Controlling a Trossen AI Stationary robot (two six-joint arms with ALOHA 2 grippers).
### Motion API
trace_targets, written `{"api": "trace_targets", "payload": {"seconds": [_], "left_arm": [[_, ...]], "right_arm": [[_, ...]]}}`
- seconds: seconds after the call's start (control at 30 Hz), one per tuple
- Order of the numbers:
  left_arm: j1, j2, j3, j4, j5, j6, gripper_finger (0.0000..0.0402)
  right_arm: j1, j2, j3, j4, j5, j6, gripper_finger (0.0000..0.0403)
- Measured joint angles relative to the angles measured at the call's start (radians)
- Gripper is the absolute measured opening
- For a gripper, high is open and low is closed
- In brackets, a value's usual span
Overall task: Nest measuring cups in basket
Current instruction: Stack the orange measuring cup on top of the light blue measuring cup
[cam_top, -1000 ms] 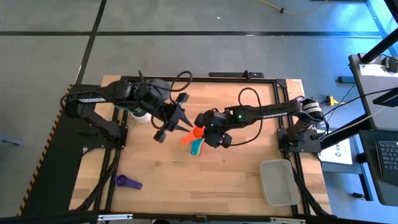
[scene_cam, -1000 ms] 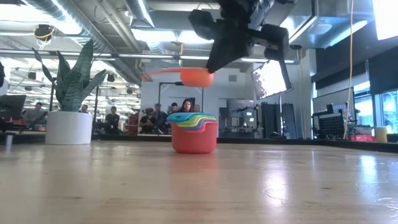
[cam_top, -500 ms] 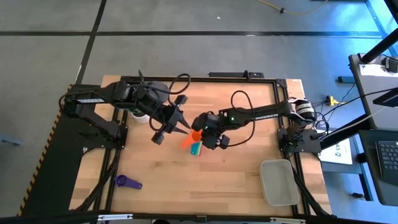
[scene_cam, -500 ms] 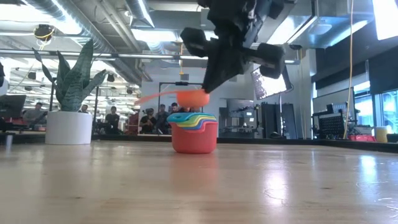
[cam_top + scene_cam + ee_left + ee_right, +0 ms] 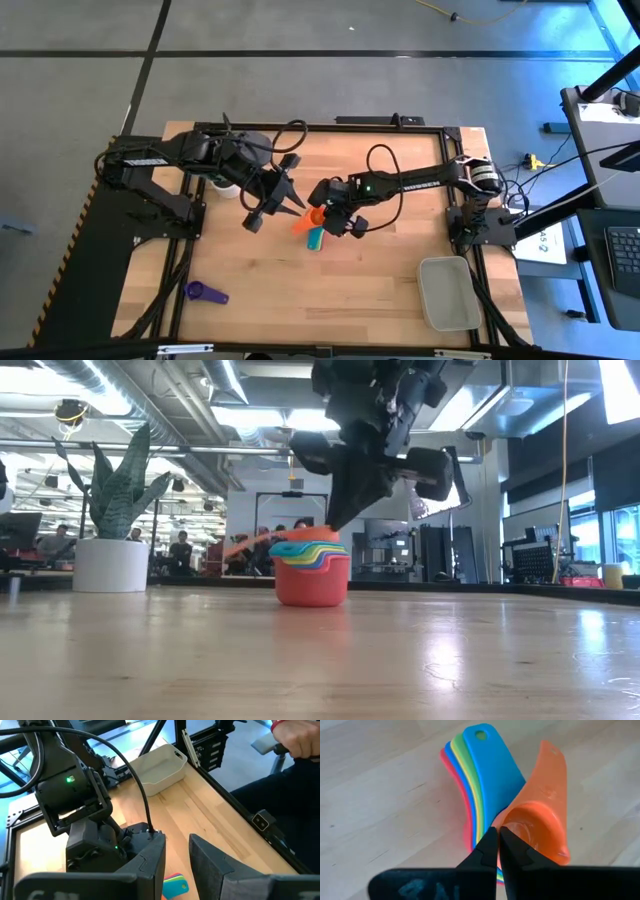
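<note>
Around the nested stack of cups (image 5: 316, 238) at mid-table, the space is crowded on the far side: the right gripper (image 5: 322, 213) sits directly over it pinching the orange cup (image 5: 310, 217), and the left gripper (image 5: 278, 206) hangs just beside it. Nearer the camera, bare wood lies open. The purple cup (image 5: 205, 293) and the basket (image 5: 449, 292) stand well apart from the stack, toward opposite front corners.

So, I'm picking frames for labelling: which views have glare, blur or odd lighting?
Low view: bright ceiling lights behind, the right pincer dark against them, sheen on the table. Right wrist view: its own fingers look soft up close, the orange cup sharp. High view: blue cast at the upper right floor.
</note>
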Motion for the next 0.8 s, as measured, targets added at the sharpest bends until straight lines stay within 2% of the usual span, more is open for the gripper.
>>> {"api": "trace_targets", "payload": {"seconds": [0.27, 0.6, 0.8], "left_arm": [[0.0, 0.0, 0.0, -0.005, -0.005, -0.019, 0.0079], [0.0, 0.0, 0.0, -0.007, -0.005, -0.024, 0.0079], [0.0, 0.0, 0.0, -0.021, -0.029, -0.033, 0.0079]], "right_arm": [[-0.012, 0.004, 0.0, -0.034, -0.003, 0.029, 0.0007], [-0.012, 0.004, 0.0, -0.049, -0.003, 0.087, 0.0098], [-0.004, -0.008, 0.0, -0.055, 0.054, 0.107, 0.0122]]}}
